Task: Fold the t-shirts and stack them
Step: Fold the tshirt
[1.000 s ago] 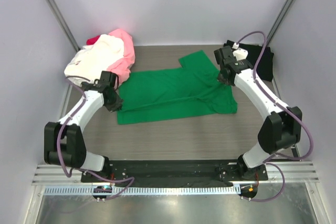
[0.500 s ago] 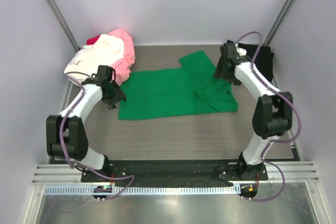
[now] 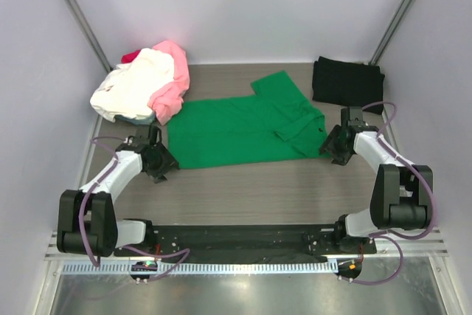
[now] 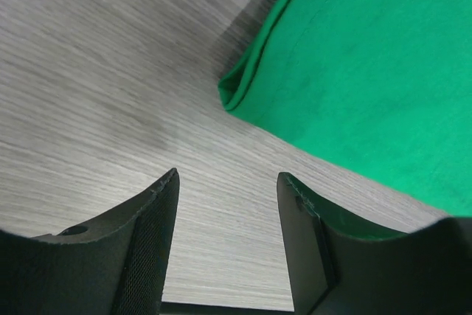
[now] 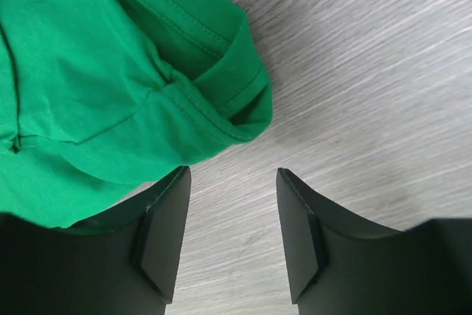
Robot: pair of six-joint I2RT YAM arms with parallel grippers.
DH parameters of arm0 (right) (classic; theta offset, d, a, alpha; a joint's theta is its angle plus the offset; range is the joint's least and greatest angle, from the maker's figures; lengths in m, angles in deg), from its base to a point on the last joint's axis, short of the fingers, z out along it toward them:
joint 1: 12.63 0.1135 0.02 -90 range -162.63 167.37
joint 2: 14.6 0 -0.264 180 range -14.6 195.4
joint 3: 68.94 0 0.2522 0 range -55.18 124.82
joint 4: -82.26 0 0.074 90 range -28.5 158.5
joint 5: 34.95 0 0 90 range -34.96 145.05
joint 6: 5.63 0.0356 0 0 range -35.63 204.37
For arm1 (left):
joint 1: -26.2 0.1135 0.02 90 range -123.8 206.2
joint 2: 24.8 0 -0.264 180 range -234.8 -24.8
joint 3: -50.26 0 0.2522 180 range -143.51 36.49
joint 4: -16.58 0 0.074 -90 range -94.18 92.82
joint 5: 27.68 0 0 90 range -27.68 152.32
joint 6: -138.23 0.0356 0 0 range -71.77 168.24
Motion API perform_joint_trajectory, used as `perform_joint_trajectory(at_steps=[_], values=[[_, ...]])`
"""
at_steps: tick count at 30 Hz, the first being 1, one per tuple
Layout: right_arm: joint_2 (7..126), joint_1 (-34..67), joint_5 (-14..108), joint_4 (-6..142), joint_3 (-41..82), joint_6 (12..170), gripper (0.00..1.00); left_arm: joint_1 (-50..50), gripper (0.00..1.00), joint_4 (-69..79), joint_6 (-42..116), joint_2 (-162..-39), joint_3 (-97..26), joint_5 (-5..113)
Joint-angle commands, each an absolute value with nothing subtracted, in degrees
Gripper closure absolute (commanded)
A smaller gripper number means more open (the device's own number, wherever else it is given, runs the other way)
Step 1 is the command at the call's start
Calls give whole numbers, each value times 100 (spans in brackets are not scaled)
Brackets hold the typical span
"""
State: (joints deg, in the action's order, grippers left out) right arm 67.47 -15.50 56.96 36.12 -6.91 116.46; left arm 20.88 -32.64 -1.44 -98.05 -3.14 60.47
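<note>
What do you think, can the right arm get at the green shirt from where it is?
Probably yes: the right tool is open just off a corner of the green shirt, with only bare table between them.

We see the top view lit brightly and evenly by soft light from above; the pale walls spread it, and the arms cast only faint, blurred shadows on the table (image 3: 243, 189). The metal strip (image 3: 243, 293) at the near edge carries a dull sheen without hard glare. The black t-shirt (image 3: 346, 79) loses its folds to darkness. In both wrist views we find the wood grain and the green t-shirt (image 4: 369, 57) sharp, with a narrow shadow beside its folded edge. The fingers (image 4: 147, 256) of the left gripper (image 4: 228, 176) and the right gripper (image 5: 233, 172) stand dark and nearly detailless.
</note>
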Motion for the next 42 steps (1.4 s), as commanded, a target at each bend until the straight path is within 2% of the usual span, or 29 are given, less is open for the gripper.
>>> perform_joint_trajectory(at_steps=[1, 8, 13, 19, 20, 22, 23, 24, 26, 30, 31, 34, 37, 42], values=[[6828, -1676, 5276, 4239, -754, 11689, 45, 2111, 44, -2697, -283, -9800, -314, 5906], [7223, -1860, 5249, 4521, -807, 11618, 46, 2119, 46, -2416, -379, -9976, -112, 5985], [7514, -1940, 5276, 4609, -684, 11496, 44, 2110, 47, -2126, -423, -10187, -51, 5968], [7734, -1975, 5381, 4670, -631, 11451, 47, 2119, 54, -1871, -450, -10653, -77, 6090], [7743, -1975, 5416, 4671, -622, 11460, 50, 2111, 56, -1871, -433, -10714, -121, 6161], [7760, -1975, 5452, 4671, -561, 11460, 73, 2110, 68, -1836, -397, -10898, -261, 6188], [7769, -1975, 5469, 4636, -517, 11460, 88, 2110, 76, -1810, -371, -10960, -331, 6092], [7769, -1975, 5478, 4514, -369, 11460, 93, 2110, 89, -1827, -336, -11057, -541, 6030], [7743, -1975, 5478, 4285, -131, 11425, 99, 2110, 100, -1967, -257, -11198, -823, 5924], [7357, -1975, 5478, 3591, 868, 11337, 99, 2110, 100, -3106, 33, -10918, -1780, 5985], [7225, -1975, 5870, 3311, 1011, 11311, 99, 2110, 100, -3319, 86, -10795, -2156, 6194], [6715, -2010, 6075, 2958, 1250, 11223, 99, 2119, 100, -3961, 174, -10250, -2458, 6503], [6338, -2010, 6023, 2816, 873, 11240, 99, 2119, 100, -4182, 104, -9758, -2232, 6382], [5688, -2045, 5979, 2930, -478, 11565, 99, 2119, 100, -4033, -247, -8924, -800, 6039]])
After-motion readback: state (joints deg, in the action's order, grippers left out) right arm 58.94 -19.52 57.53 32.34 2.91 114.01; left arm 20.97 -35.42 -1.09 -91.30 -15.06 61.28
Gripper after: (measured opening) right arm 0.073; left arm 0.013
